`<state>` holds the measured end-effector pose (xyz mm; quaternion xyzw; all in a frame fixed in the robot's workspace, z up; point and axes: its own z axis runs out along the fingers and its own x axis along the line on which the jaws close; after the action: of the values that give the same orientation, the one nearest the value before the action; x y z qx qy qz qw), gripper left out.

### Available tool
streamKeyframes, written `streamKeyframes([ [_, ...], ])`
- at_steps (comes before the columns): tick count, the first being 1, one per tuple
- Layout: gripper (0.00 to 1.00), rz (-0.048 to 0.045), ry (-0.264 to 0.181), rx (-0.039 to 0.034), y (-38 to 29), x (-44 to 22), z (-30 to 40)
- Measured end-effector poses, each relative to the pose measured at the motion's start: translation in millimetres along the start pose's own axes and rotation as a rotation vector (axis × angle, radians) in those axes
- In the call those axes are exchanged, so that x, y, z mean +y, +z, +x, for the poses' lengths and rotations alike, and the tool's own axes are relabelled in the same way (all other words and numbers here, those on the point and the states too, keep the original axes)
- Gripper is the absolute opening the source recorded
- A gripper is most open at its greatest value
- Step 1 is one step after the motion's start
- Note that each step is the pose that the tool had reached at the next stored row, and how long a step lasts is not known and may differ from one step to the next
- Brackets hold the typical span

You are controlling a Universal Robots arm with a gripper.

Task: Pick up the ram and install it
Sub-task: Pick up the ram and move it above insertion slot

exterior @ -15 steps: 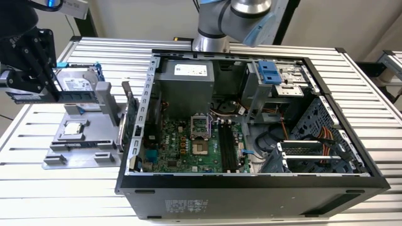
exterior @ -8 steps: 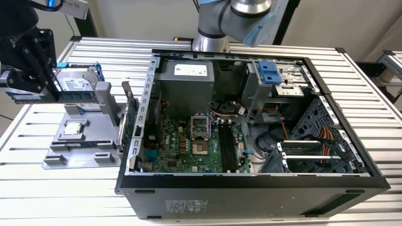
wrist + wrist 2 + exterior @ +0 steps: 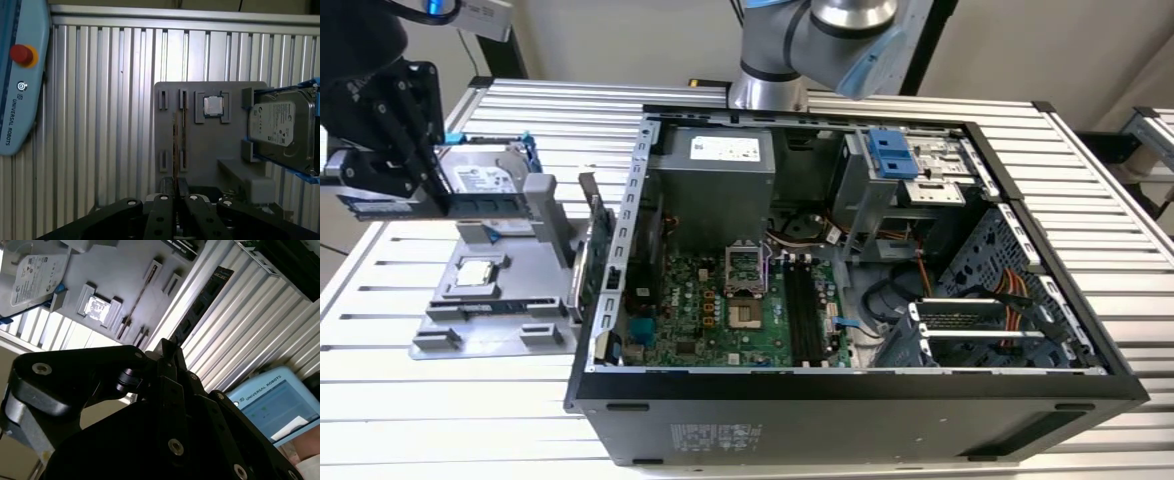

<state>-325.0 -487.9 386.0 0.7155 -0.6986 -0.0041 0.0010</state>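
End effector point(image 3: 380, 190): it is pinching the ram point(image 3: 380, 207) between closed fingers. Ram: it is hanging clear of the grey tray point(image 3: 494, 335) on the table point(image 3: 454, 420), off the exterior view's left of 1 open computer case point(image 3: 854, 405).

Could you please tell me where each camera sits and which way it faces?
Exterior view: off the arm, above, looking down into the open computer case; arm and gripper show.
First wrist view: on the wrist, looking past the fingers at the grey tray.
Second wrist view: also on the wrist, past the fingers at the ram.
Shared: all see the hard drive.
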Motion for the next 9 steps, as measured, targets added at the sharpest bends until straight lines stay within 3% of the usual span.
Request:
streamKeyframes([
  [9,0.0,0.0,0.0,0.0,-0.1,-8.4,0.2],
])
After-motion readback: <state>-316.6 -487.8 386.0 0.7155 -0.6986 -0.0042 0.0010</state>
